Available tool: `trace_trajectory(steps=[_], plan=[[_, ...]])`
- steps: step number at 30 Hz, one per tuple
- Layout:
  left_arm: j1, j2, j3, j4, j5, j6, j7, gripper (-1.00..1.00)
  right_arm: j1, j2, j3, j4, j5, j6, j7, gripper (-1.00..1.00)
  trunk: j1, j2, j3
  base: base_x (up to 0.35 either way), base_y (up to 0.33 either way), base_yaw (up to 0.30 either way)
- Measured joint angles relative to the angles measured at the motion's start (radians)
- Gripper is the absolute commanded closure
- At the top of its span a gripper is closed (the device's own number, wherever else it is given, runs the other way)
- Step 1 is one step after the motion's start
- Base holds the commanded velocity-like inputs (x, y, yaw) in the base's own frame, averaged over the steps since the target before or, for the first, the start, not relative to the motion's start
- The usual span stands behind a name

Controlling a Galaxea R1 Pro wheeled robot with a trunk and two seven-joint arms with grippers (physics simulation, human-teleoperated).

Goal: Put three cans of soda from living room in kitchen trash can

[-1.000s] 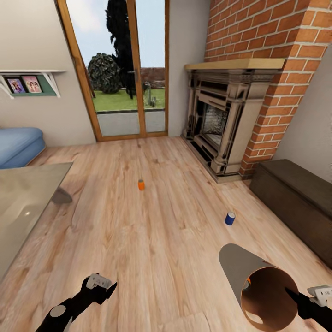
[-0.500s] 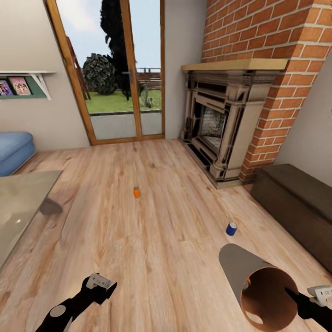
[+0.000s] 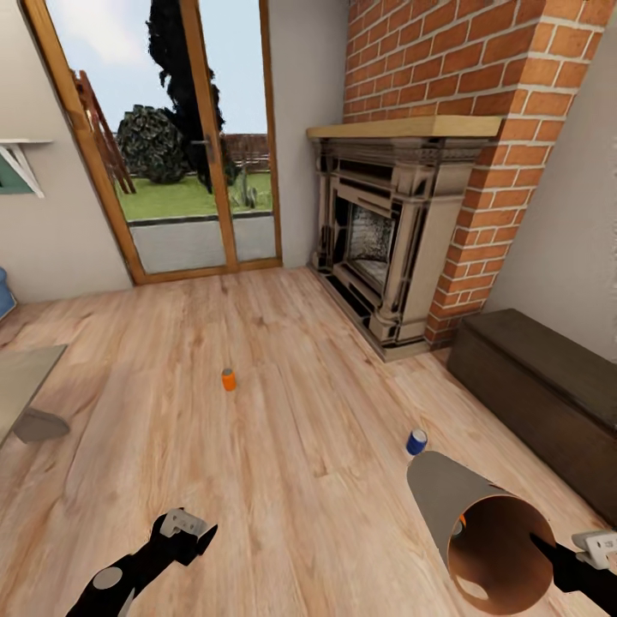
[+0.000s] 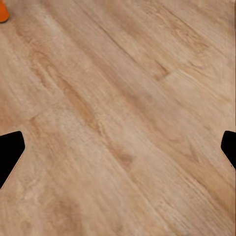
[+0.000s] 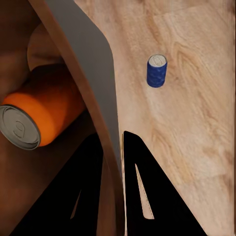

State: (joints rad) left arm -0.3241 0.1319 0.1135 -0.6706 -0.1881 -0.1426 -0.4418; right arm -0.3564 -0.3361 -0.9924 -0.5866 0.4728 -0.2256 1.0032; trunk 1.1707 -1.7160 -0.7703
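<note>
I hold the tash can (image 3: 439,490) tilted at the lower right, its orange-brown mouth facing me. My right gripper (image 3: 542,548) is shut on its rim; in the right wrist view the bin wall (image 5: 83,46) runs between the two fingers of that gripper (image 5: 113,142). One orange can of soda (image 5: 44,115) lies inside the bin, seen also as a sliver (image 3: 462,520). A blue can (image 3: 416,442) (image 5: 157,71) stands upright on the floor just beyond the bin. Another orange can (image 3: 228,379) stands farther out, mid-floor. My left gripper (image 3: 190,531) (image 4: 118,147) hangs open over bare planks.
A brick-and-stone fireplace (image 3: 377,240) stands ahead on the right, and a dark low bench (image 3: 548,386) lines the right wall. Glass doors (image 3: 171,154) are at the back. A grey low table's corner (image 3: 21,377) juts in at the left.
The camera has turned right, so the room slid left in the picture and the table and sofa mostly left it. The blue can now sits nearer the bin. Both arms keep their pose.
</note>
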Motion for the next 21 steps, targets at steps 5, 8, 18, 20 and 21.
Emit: trace_trajectory(steps=[5,8,18,20,21], plan=[[0.0,0.0,0.0,0.0,0.001,0.0,-0.001,-1.0,0.0,-0.001,-0.001,0.0,-0.001,0.0,0.0,1.0,0.0,0.0,0.006,0.322,0.0,-0.184],[0.0,0.0,0.0,0.0,0.001,0.001,-0.001,-1.0,0.0,-0.001,-0.001,0.0,-0.001,0.0,0.0,1.0,0.0,0.0,0.009,0.322,0.007,-0.168],[0.0,0.0,0.001,0.0,0.002,0.003,-0.003,-1.0,0.0,0.0,0.0,0.0,0.0,0.0,0.0,1.0,0.0,0.0,0.012,0.319,0.129,-0.103],[0.0,0.0,0.001,0.0,0.002,0.003,-0.003,-1.0,0.0,-0.001,0.0,0.0,0.0,0.0,0.0,1.0,0.0,0.0,0.012,0.314,0.168,-0.225],[0.0,0.0,0.001,0.0,0.002,0.003,-0.003,-1.0,0.0,-0.001,0.0,0.0,-0.001,0.001,0.0,1.0,0.0,0.0,0.013,0.314,0.165,-0.235]])
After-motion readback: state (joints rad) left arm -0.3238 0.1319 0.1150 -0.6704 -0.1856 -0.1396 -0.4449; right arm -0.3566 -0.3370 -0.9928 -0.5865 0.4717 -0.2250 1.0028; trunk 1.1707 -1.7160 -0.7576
